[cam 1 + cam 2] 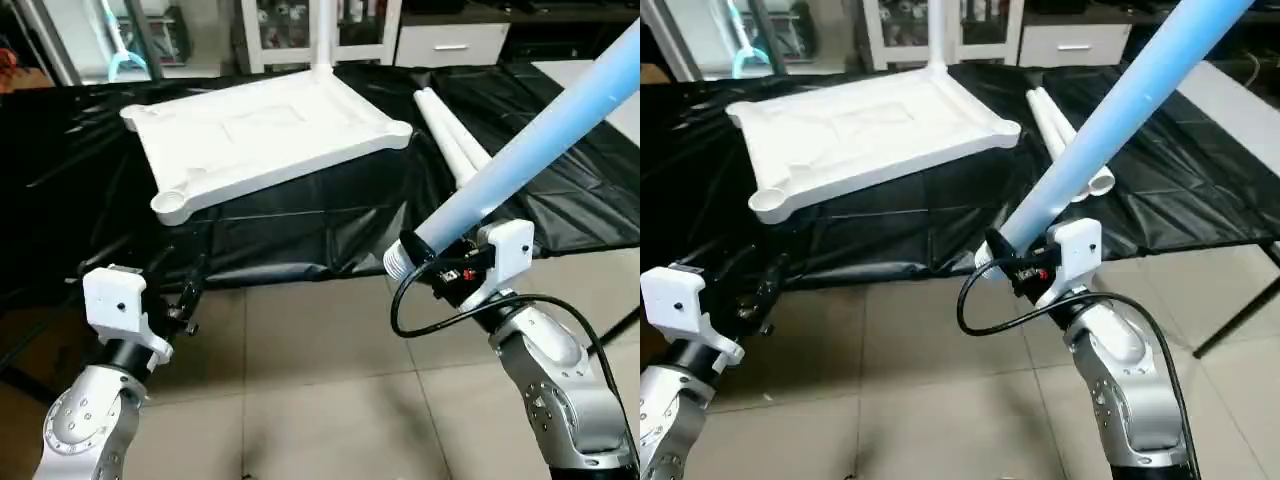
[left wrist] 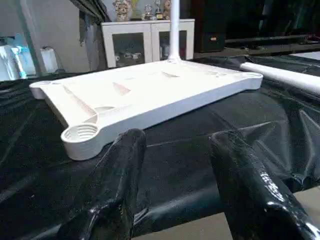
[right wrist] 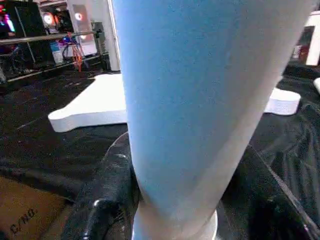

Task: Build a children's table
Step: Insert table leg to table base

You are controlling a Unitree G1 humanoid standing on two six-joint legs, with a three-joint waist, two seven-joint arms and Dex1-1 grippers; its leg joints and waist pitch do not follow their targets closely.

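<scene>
So the tabletop point(image 1: 262, 135) is lying underside up on the black plastic sheet point(image 1: 560, 190), one leg point(image 1: 324, 32) already standing straight up from its far corner socket. Two spare legs point(image 1: 450, 135) lie side by side on the sheet just to its right. The right gripper point(image 1: 425, 258) is clamped around the thick end of another leg point(image 1: 540, 140), which slants up and away to the right, way off vertical. The left gripper point(image 2: 175, 190) has its fingers parted with nothing between them, hanging near the tabletop's closest corner socket point(image 2: 80, 134). Tiled floor point(image 1: 320, 380) below, white cabinets point(image 2: 147, 42) along the back wall.
</scene>
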